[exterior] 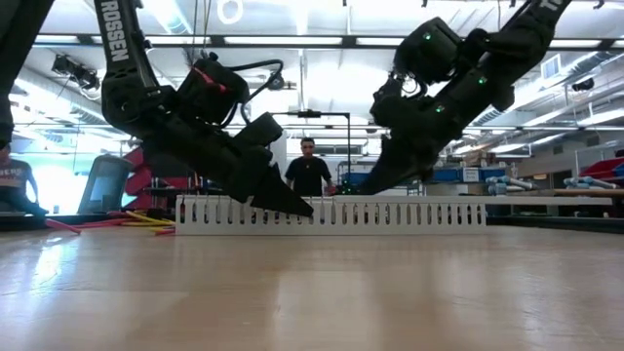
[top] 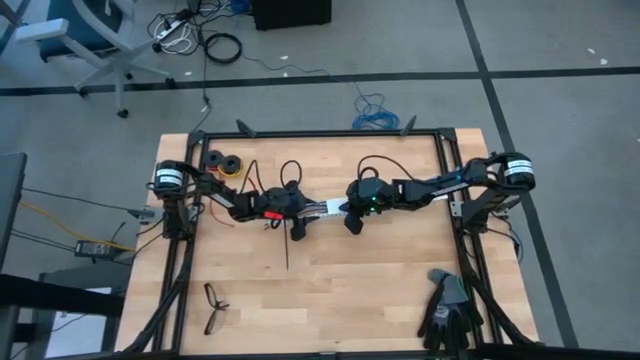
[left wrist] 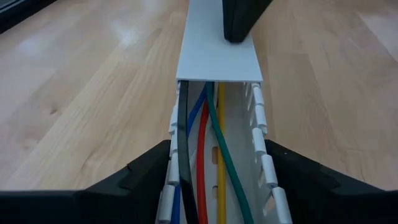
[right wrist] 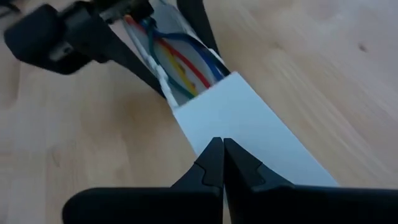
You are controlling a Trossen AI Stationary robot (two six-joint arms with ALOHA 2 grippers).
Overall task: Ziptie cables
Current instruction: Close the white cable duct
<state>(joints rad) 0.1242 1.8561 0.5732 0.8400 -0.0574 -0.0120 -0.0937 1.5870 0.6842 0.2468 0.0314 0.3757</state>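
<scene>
I see the pale wooden table (top: 330, 300) filling the centre of the high view, with both dark arms meeting at its middle over the long white slotted plastic duct (exterior: 331, 214), which in the low view runs across mid-frame. A flat white cover (left wrist: 219, 56) closes the duct's far part. The left gripper (left wrist: 216, 180) straddles the duct, its fingers (left wrist: 140, 180) spread wide, one on each side of the slotted walls; whether they press the walls I cannot tell. The right gripper (right wrist: 222, 163) has its tips pinched fully together, holding nothing, resting on the cover. The cables (left wrist: 208, 162), thin wires in black, blue, red, yellow and green, lie inside the open channel between the left fingers. A thin black strip sticks out from the left gripper in the high view
</scene>
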